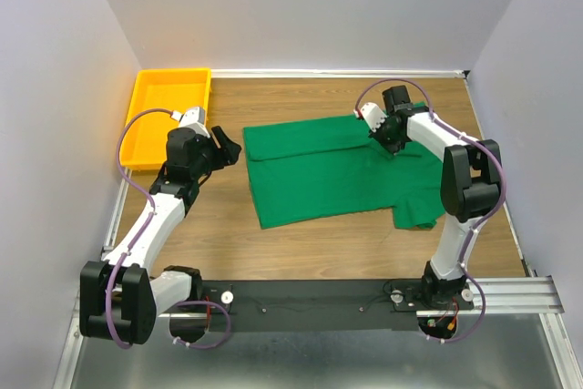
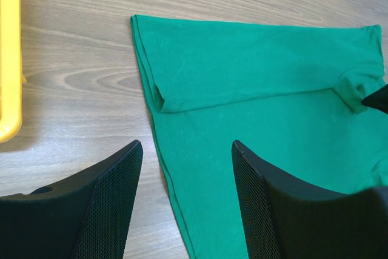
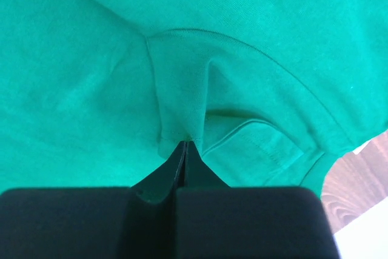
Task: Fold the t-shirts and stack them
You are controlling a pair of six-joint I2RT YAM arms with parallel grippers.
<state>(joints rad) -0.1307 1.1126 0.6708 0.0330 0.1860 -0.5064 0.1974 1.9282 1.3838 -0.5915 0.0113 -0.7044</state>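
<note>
A green t-shirt (image 1: 319,175) lies on the wooden table, its far long edge folded over toward the near side. My right gripper (image 1: 381,138) is shut on a hemmed edge of the t-shirt (image 3: 182,107), pinching it near the right end of the fold. My left gripper (image 1: 230,150) is open and empty, just left of the shirt's left edge. In the left wrist view my gripper (image 2: 187,150) stands over the left edge of the t-shirt (image 2: 254,89), with the fold's end visible beyond it.
A yellow tray (image 1: 168,116) stands at the back left, also seen in the left wrist view (image 2: 9,53). White walls close the table on three sides. A black rail (image 1: 319,298) runs along the near edge.
</note>
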